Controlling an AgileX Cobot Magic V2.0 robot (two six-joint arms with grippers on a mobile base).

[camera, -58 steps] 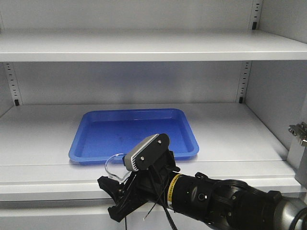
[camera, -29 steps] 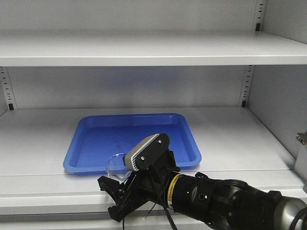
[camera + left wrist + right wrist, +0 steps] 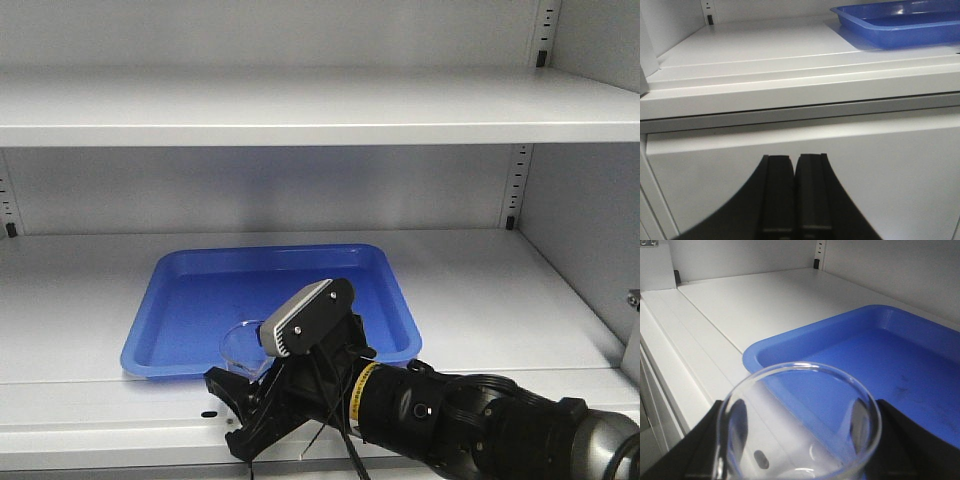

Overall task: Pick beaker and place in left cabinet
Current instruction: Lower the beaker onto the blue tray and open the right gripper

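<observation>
The beaker, a small clear glass cylinder, is held in my right gripper at the front lip of the left cabinet's lower shelf, in front of the blue tray's near rim. In the right wrist view the beaker's round rim fills the foreground between the two black fingers, over the tray's corner. My left gripper is shut and empty, facing the grey panel below the shelf edge, with the tray up to its right.
An upper shelf hangs above the tray. Perforated rails run up the back corners, and the cabinet's right wall closes that side. Bare shelf lies left and right of the tray.
In the front view the cabinet and tray have come nearer, looking larger and sitting lower, while my right gripper keeps the beaker in the same spot of the frame. The beaker now overlaps the tray's front rim.
</observation>
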